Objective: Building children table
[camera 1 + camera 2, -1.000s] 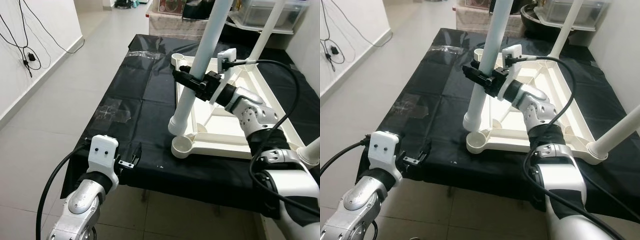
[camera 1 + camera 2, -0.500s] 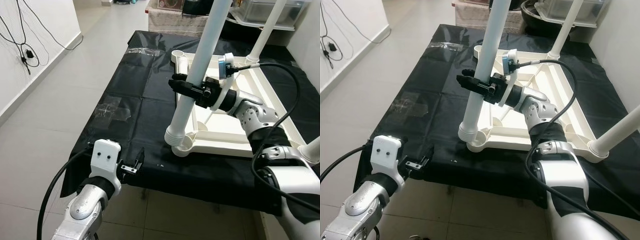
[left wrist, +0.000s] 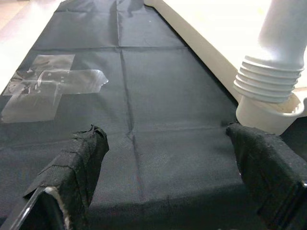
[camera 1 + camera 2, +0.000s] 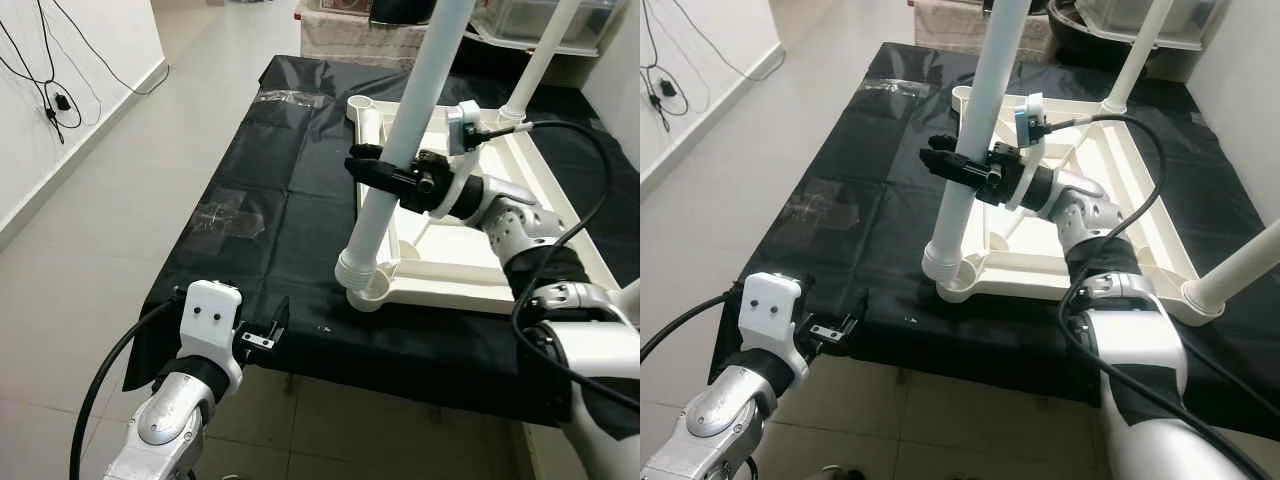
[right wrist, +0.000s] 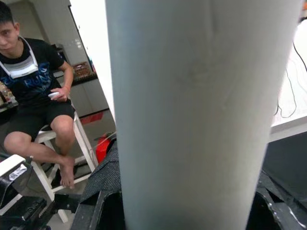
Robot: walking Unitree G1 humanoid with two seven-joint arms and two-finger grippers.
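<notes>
Right claw [image 4: 385,172] is clenched around the white leg [image 4: 400,150], whose ribbed lower end sits at the corner socket of the inverted tabletop [image 4: 470,275] on the worktop [image 4: 270,200]. Left claw [image 4: 262,335] hangs released at the worktop's near edge, touching nothing.

White parts on black cloth

The leg [image 4: 400,160] and frame [image 4: 470,270] are plain white; the cloth-covered surface [image 4: 260,200] is black; both tools' fingers [image 3: 79,163] are black.

Table leg [image 4: 400,150] just above corner socket [image 4: 366,289]
</notes>
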